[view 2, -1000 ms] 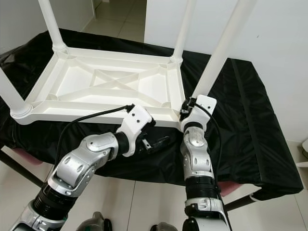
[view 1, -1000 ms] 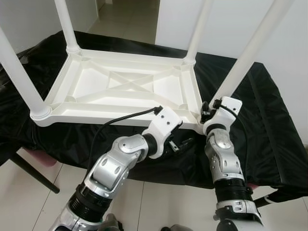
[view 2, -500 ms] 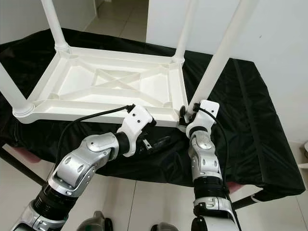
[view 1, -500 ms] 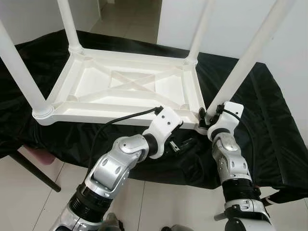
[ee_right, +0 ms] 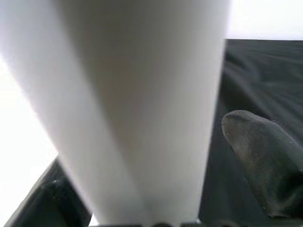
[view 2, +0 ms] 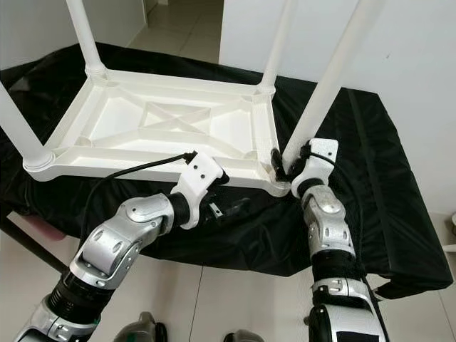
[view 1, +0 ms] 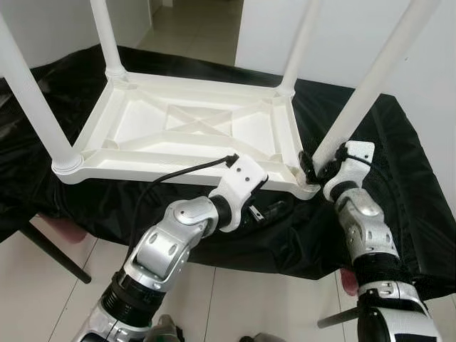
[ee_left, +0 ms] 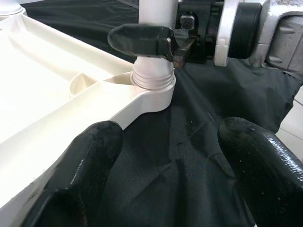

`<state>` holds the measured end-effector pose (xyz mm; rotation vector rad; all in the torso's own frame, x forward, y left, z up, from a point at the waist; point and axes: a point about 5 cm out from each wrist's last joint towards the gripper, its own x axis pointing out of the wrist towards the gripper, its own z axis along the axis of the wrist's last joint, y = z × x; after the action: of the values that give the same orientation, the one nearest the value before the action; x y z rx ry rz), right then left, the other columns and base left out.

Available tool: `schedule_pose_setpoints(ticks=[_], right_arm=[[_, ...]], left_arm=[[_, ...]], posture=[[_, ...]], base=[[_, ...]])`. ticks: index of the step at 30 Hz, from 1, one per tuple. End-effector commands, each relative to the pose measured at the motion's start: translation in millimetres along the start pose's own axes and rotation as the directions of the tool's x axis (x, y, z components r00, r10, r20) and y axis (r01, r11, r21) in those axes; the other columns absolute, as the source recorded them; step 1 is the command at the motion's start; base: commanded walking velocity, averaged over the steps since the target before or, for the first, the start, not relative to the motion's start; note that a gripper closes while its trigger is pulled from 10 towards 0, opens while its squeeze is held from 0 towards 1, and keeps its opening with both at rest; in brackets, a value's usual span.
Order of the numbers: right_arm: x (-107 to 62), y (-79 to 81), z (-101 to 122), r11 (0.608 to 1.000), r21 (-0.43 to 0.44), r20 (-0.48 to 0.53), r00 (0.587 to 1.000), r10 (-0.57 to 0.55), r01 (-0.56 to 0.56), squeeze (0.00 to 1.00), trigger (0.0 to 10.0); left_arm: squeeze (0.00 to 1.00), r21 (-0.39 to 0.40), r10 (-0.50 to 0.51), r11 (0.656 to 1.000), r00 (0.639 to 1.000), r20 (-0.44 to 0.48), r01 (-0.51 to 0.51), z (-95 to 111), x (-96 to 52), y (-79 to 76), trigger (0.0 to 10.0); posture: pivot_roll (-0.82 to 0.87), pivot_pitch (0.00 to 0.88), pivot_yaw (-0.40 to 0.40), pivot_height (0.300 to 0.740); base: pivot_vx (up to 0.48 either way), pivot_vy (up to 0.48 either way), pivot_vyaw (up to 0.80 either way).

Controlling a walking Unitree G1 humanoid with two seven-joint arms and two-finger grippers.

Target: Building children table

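Observation:
A white children's table (view 1: 189, 132) lies upside down on a black cloth (view 2: 370, 178), its legs pointing up. My right gripper (view 1: 317, 165) is open around the base of the near-right leg (view 1: 370, 85), just above its socket at the table's corner. In the right wrist view that leg (ee_right: 142, 118) stands close between the fingers (ee_right: 262, 156). My left gripper (view 1: 271, 211) hangs open with nothing in it, low over the cloth just in front of the table's near edge. In the left wrist view its fingers (ee_left: 90, 161) face the leg's base (ee_left: 152, 75).
Three more legs stand up: near left (view 1: 32, 100), far left (view 1: 108, 35) and far right (view 1: 299, 43). A white wall (view 1: 427, 107) rises close behind on the right. Tiled floor (view 1: 43, 299) lies below, with a dark slanted support leg (view 1: 43, 249) at the left.
My right arm has swung to the right while its gripper stays at the base of the near-right leg. The table's near-right corner has shifted slightly right. The left arm has barely moved.

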<state>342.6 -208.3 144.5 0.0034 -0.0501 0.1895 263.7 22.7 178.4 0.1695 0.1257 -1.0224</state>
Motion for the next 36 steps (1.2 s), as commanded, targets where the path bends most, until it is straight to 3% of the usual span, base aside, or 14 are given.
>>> schedule_pose_setpoints(ticks=[1,3,7,11,12,13,14,21,26,27,36], right_arm=[[-2.2,-1.8,-3,0.998,-0.012,-0.010,0.998,0.069,-0.070,0.00,10.0],[-2.2,-1.8,-3,0.998,-0.012,-0.010,0.998,0.069,-0.070,0.00,10.0],[-7.2,-8.0,-8,0.978,-0.039,-0.054,0.978,0.203,-0.205,0.00,10.0],[-7.9,-10.0,-9,0.974,-0.044,-0.067,0.973,0.219,-0.222,0.00,10.0],[-8.3,-12.4,-11,0.972,-0.042,-0.079,0.970,0.229,-0.232,0.00,4.4],[-8.3,-12.4,-11,0.972,-0.042,-0.079,0.970,0.229,-0.232,0.00,4.4],[-8.6,-15.6,-12,0.970,-0.043,-0.092,0.968,0.235,-0.240,0.00,0.0],[-7.6,-24.6,-14,0.965,-0.032,-0.111,0.960,0.256,-0.261,0.00,0.0],[-7.0,-21.3,-15,0.960,-0.023,-0.108,0.956,0.274,-0.278,0.00,0.0],[-6.8,-21.2,-16,0.963,-0.014,-0.110,0.958,0.266,-0.269,0.00,10.0],[-3.8,-23.1,-20,0.987,-0.019,-0.136,0.978,0.157,-0.161,0.00,10.0]], left_arm=[[0.00,0.013,0.015,1.000,1.000,0.005,-0.015,2,2.3,0.7,10.0],[0.00,0.013,0.015,1.000,1.000,0.005,-0.015,2,2.3,0.7,10.0],[0.00,0.019,0.002,1.000,1.000,0.002,-0.002,3,2.5,0.4,10.0],[0.00,0.021,0.000,1.000,1.000,0.001,0.000,3,2.6,0.5,10.0],[0.00,0.022,0.001,1.000,1.000,0.000,-0.001,3,2.5,0.9,10.0],[0.00,0.022,0.001,1.000,1.000,0.000,-0.001,3,2.5,0.9,10.0],[0.00,0.022,0.002,1.000,1.000,0.002,-0.002,3,2.4,1.2,10.0],[0.00,0.015,0.012,1.000,1.000,0.003,-0.012,3,1.1,0.0,10.0],[0.00,0.010,0.016,1.000,1.000,-0.005,-0.016,1,-1.8,-0.4,10.0],[0.00,0.009,0.017,1.000,1.000,-0.006,-0.017,1,-2.1,-0.5,10.0],[0.00,0.002,0.019,1.000,1.000,-0.006,-0.019,0,-1.7,-1.9,10.0]], posture=[[0.06,0.000,-0.060,0.740],[0.06,0.000,-0.060,0.740],[0.06,0.000,-0.049,0.740],[0.06,0.000,-0.049,0.740],[0.06,0.000,-0.051,0.740],[0.06,0.000,-0.051,0.740],[0.06,0.000,-0.056,0.740],[0.08,0.009,-0.060,0.740],[0.09,0.015,-0.062,0.740],[0.09,0.017,-0.065,0.740],[0.09,0.018,-0.071,0.740]], base=[[0.000,0.000,0.00],[0.000,0.000,0.00],[0.000,0.000,0.00],[0.000,0.000,0.00],[0.000,0.000,0.00],[0.000,0.000,0.00],[0.000,0.000,0.00],[0.000,0.000,0.00],[0.000,0.000,0.00],[0.000,0.000,0.00],[0.000,0.000,0.00]])
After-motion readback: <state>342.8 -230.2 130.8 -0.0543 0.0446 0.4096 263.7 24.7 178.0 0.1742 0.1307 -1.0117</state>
